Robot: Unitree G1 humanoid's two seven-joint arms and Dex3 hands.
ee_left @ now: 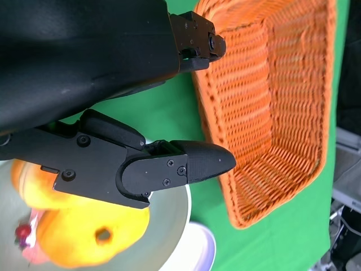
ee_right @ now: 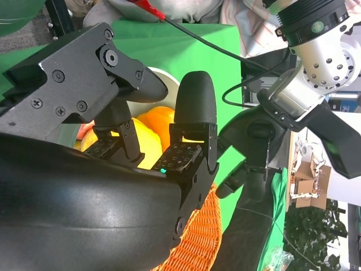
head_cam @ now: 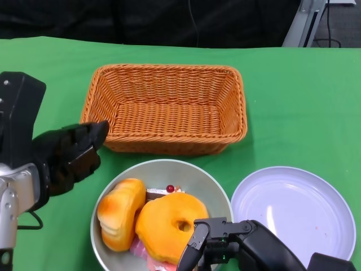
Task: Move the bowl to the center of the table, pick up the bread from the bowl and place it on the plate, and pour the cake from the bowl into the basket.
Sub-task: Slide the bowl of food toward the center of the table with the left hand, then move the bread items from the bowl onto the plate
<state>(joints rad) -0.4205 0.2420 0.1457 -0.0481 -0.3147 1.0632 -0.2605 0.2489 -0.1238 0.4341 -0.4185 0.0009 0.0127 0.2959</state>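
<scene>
The bowl (head_cam: 217, 192) was found directly beyond the right hand (head_cam: 225, 245), fingertips at its near rim beside the ring-shaped bread (head_cam: 166, 226). A second bread (head_cam: 119, 212) and the cake (head_cam: 163, 192) were seen in the bowl, left of that hand. The plate (head_cam: 296, 206) lay to its right. The basket (head_cam: 166, 107) was set beyond the bowl, just right of the left hand (head_cam: 67, 155).

text: none legible | labels: none | distant clutter possibly printed, too blurred
</scene>
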